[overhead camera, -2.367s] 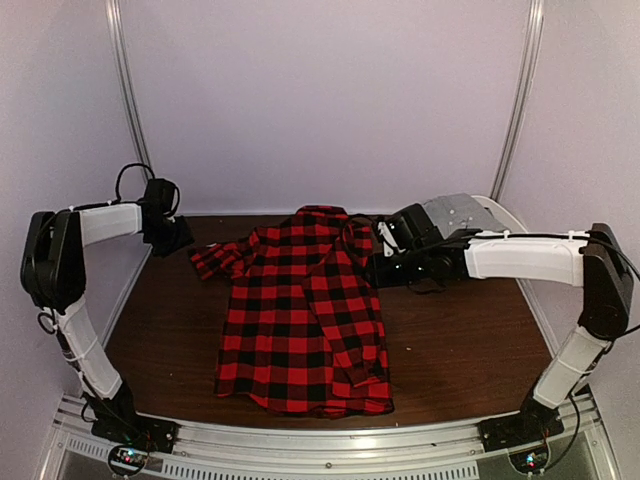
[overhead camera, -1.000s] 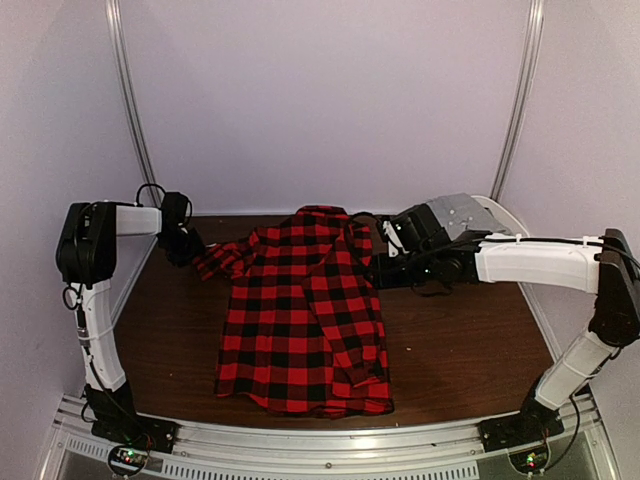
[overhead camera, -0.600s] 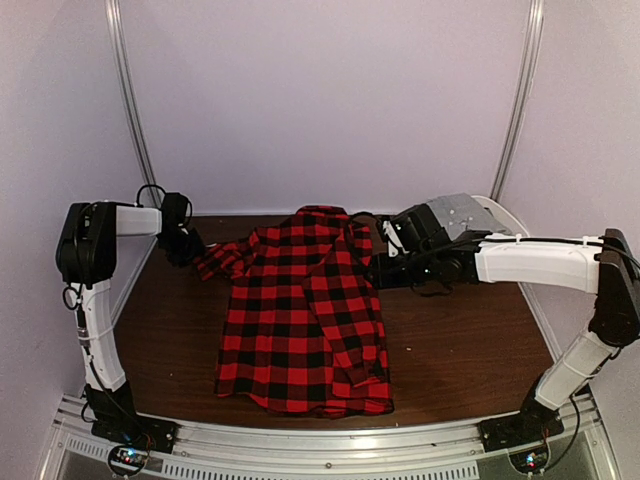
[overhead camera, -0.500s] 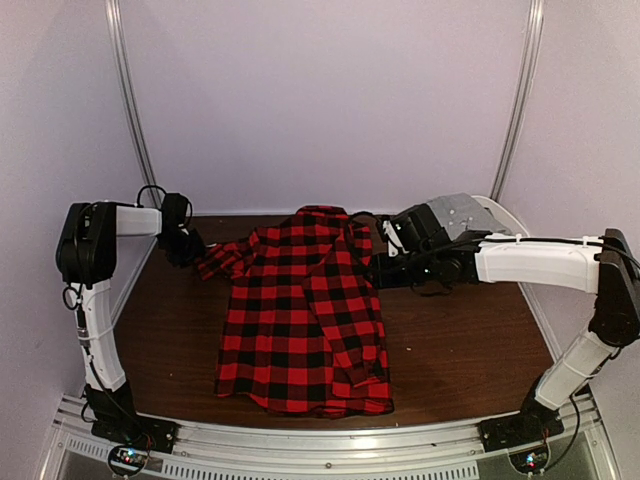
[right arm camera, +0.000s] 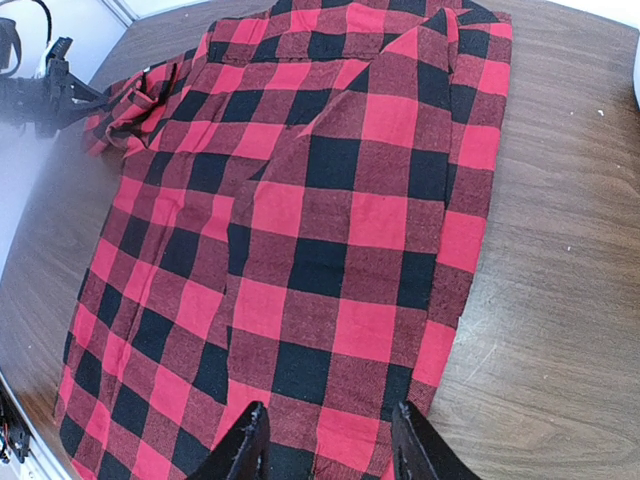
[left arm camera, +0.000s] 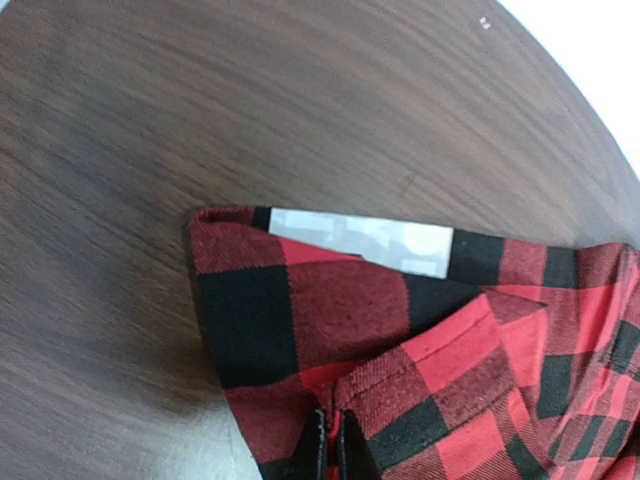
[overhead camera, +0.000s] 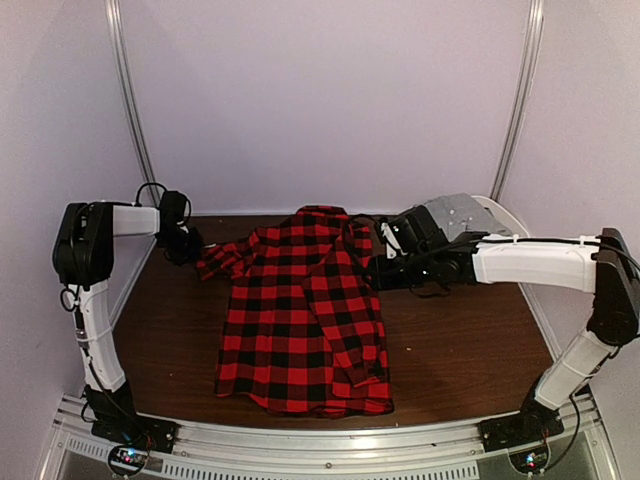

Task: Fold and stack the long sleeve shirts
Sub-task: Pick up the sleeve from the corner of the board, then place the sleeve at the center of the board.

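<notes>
Flannel shirt (overhead camera: 300, 320), pale cuff label (left arm camera: 360, 242), writing blurred

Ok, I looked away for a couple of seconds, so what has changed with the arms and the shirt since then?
The left pincer swung in from the left to the flannel shirt's sleeve cuff and shut on it. The right pincer hardly moved and stayed open at the shirt's other side. The shirt itself lies spread out as before.
</notes>
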Controlling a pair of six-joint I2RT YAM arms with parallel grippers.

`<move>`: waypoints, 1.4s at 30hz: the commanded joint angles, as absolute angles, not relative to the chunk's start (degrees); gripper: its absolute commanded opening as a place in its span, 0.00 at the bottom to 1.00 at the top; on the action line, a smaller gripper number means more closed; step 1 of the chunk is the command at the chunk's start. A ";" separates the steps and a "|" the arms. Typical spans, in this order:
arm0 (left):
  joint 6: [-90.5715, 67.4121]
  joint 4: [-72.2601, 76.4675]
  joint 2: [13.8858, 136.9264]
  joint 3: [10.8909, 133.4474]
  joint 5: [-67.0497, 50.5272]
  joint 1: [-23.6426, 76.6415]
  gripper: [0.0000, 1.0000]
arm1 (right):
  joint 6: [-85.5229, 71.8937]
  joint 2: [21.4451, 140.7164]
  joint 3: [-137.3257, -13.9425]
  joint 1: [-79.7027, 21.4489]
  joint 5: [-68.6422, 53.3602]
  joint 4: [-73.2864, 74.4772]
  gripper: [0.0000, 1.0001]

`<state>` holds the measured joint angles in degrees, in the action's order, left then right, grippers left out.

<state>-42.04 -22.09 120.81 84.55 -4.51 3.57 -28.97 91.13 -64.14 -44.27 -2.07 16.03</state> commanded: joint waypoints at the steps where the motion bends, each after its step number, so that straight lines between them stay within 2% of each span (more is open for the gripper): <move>1: -39.85 -20.06 115.27 83.70 -5.31 3.58 0.00 | -29.76 91.80 -64.81 -44.79 -1.14 15.55 0.43; 12: -34.52 -16.89 104.72 79.90 -12.76 7.54 0.00 | -29.84 92.56 -65.73 -45.26 -0.86 14.07 0.42; 24: -42.86 -3.54 91.53 63.26 -22.74 18.47 0.00 | -31.26 95.41 -69.02 -47.32 -5.45 7.02 0.44; 30: -45.72 3.43 90.63 57.79 -23.47 25.01 0.00 | -33.53 98.42 -69.85 -47.99 -8.86 1.86 0.51; 42: -47.23 12.60 91.92 50.42 -26.13 31.06 0.00 | -38.66 105.16 -71.28 -49.82 -14.19 -6.48 0.62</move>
<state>-46.70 6.13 92.31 51.96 -24.56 29.41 -36.29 103.68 -69.41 -48.49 -12.14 -2.55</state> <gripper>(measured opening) 0.023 0.606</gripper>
